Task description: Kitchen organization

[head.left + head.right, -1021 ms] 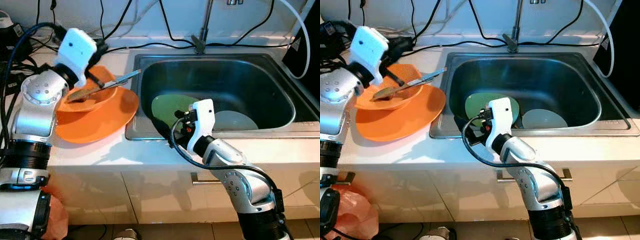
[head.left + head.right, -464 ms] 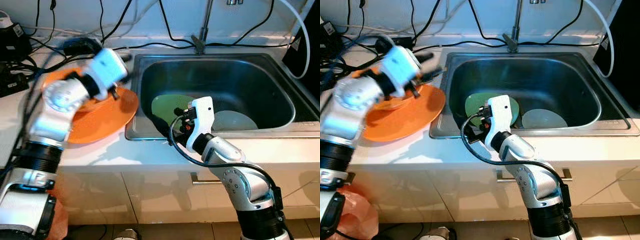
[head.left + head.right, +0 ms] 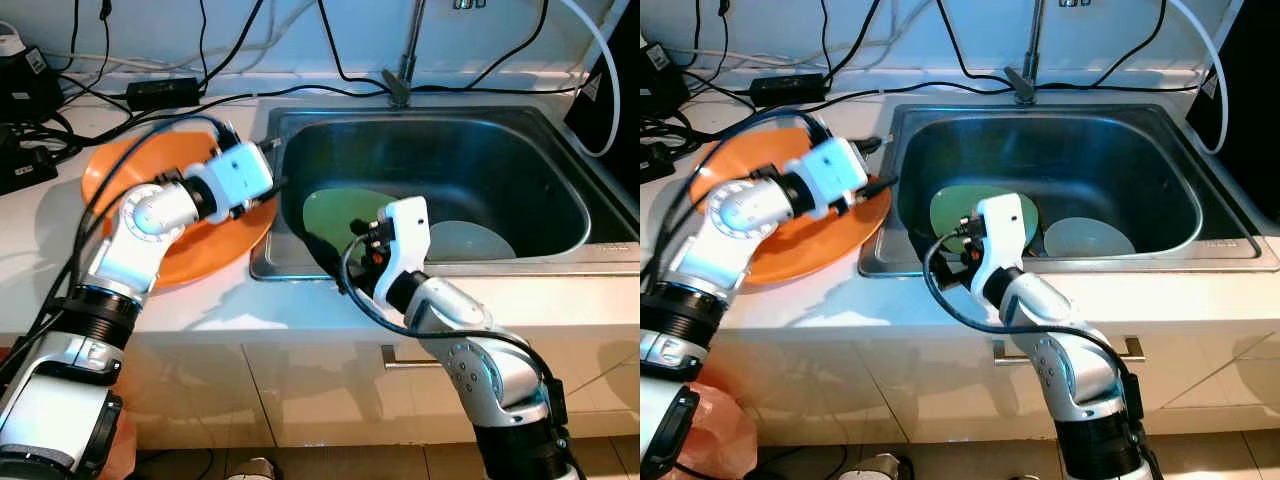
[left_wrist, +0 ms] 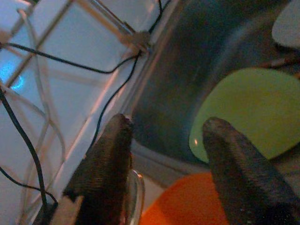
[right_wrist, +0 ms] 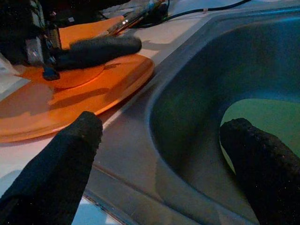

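A green plate (image 3: 345, 217) lies flat on the floor of a steel sink (image 3: 520, 150), with a pale grey plate (image 3: 468, 240) beside it on the robot's right. On the white bench (image 3: 40, 230) just left of the sink sits a large orange plate (image 3: 215, 235), its edge reaching the sink rim.

The left gripper (image 4: 164, 154) hovers over the right edge of the orange plate, pointing toward the sink, its fingers (image 4: 105, 164) spread apart and holding nothing. The right gripper (image 5: 159, 154) hangs at the sink's front rim, above the near wall, its fingers (image 5: 61, 154) also spread wide and empty, with the green plate showing between them further in.

The plates look rigid, smooth and probably light, likely plastic or melamine. Lying flat on metal, the green plate offers little to grasp. The best hold is judged to be a pinch on its raised rim, one finger slid under the edge, as a glossy surface could slip. Black cables (image 3: 230, 60) trail along the back of the bench near the tap (image 3: 400, 85).
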`<state>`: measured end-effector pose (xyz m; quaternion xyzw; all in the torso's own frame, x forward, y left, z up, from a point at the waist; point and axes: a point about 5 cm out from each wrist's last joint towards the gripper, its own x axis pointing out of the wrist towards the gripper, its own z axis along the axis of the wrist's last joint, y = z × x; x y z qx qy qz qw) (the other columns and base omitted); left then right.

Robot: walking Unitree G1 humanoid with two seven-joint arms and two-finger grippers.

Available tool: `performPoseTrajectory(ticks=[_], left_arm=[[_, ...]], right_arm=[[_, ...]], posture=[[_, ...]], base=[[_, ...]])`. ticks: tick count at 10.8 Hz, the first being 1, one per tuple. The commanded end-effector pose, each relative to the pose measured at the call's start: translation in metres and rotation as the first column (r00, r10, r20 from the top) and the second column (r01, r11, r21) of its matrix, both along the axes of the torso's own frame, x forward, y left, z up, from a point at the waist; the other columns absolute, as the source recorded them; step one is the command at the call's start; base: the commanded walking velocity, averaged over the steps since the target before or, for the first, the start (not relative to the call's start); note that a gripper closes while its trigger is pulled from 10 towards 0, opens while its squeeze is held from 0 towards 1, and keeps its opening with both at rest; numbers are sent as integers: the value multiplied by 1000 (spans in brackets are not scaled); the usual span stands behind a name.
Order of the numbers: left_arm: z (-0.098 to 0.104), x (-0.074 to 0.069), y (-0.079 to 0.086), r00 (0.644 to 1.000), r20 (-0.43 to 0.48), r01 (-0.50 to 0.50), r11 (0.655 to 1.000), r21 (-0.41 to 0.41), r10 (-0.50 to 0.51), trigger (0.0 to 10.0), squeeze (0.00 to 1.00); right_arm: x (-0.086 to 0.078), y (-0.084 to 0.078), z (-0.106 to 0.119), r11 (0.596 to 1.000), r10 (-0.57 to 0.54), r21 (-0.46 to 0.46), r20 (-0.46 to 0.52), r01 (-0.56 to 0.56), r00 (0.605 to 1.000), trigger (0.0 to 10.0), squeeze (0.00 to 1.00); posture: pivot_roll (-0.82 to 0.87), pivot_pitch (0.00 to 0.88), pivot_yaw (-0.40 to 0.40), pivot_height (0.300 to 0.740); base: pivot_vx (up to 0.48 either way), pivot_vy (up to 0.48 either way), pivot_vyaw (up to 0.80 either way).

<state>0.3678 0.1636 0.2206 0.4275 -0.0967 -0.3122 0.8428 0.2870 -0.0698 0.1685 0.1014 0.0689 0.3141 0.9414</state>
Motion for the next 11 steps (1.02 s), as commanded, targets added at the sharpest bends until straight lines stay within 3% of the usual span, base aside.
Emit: performPoseTrajectory(ticks=[1,4,5,6,10,11], left_arm=[[8,3,-2,999,48,-3,1000,22,2,10000,1000],[7,11,0,995,85,-56,997,53,51,10000,1000],[6,15,4,988,126,-106,988,114,91,10000,1000],[4,19,8,983,143,-141,976,168,118,10000,0],[2,24,12,980,148,-163,966,203,134,9804,0],[0,24,12,983,131,-155,967,201,130,118,0]], right_arm=[[-2,-1,4,1000,-6,-5,13,6,1000,10000,0],[-4,-2,3,1000,-15,-5,5,15,1000,10000,0],[-5,-2,3,1000,-17,-4,4,18,1000,10000,0],[-5,-3,3,1000,-20,-3,3,20,1000,10000,0],[-5,-2,3,1000,-26,1,2,26,1000,10000,0],[-5,-2,3,1000,-27,2,2,27,1000,10000,0]], posture=[[114,84,44,740],[106,93,51,740],[104,93,53,740],[104,93,55,740],[107,91,61,740],[109,88,60,740]], base=[[0,0,0],[0,0,0],[0,0,0],[0,0,0],[0,0,0],[0,0,0]])
